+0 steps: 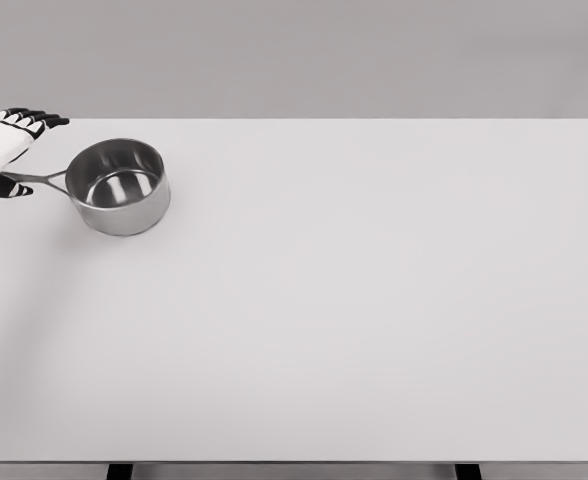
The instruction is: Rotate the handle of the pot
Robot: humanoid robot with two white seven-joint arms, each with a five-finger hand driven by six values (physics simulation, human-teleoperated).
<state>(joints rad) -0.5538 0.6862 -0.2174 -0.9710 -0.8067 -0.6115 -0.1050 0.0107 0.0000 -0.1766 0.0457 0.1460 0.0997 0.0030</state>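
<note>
A shiny steel pot (119,187) stands upright on the white table (354,300) at the far left. Its thin handle (40,180) points left toward the picture's edge. My left hand (22,152), white with black fingertips, reaches in from the left edge at the handle's outer end. Its fingers (36,119) stretch out to the right above the handle, and the thumb (6,189) lies just below the handle's tip. The fingers are spread and not closed around the handle. The pot is empty inside. My right arm does not show.
The table's far edge runs just behind the pot and the hand. Two dark table legs (120,471) show under the front edge. Behind the table is a plain grey wall.
</note>
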